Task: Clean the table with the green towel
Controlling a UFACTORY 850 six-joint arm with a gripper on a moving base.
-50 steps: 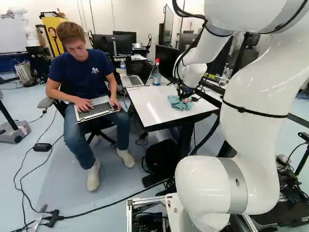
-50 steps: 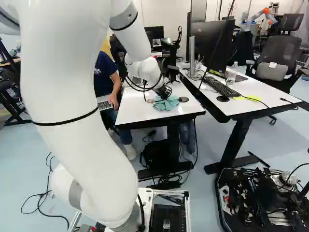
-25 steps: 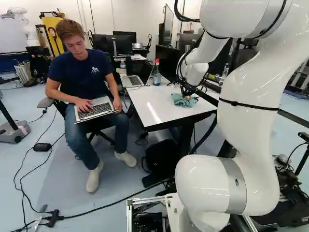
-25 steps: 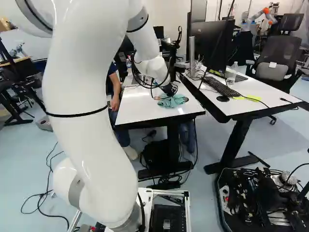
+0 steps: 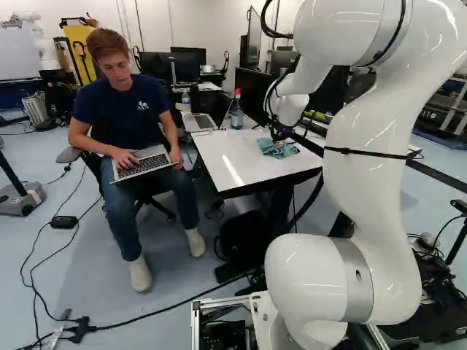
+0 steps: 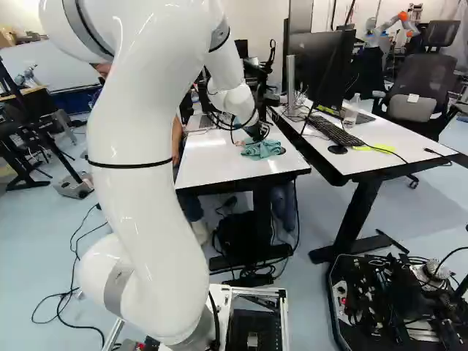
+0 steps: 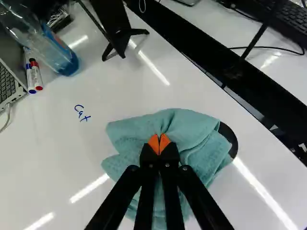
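The gripper (image 6: 258, 136) pinches a fold of the green towel (image 7: 187, 127), which lies bunched on the white table (image 6: 208, 164). Taking twelve o'clock as straight ahead of the gripper, a bottle (image 7: 65, 61) stands towards ten-thirty, a dark disc (image 7: 231, 133) at three.

This place is a robotics lab, having also some look of an office. The white arm (image 5: 368, 182) stands near the worktop (image 5: 228, 157), and another robot (image 5: 45, 49) is at the back, at the left of the left base view. There are monitors (image 5: 179, 67), a keyboard (image 6: 335, 130), an office chair (image 6: 420, 77), and cables (image 5: 131, 319) on the floor (image 5: 153, 339).
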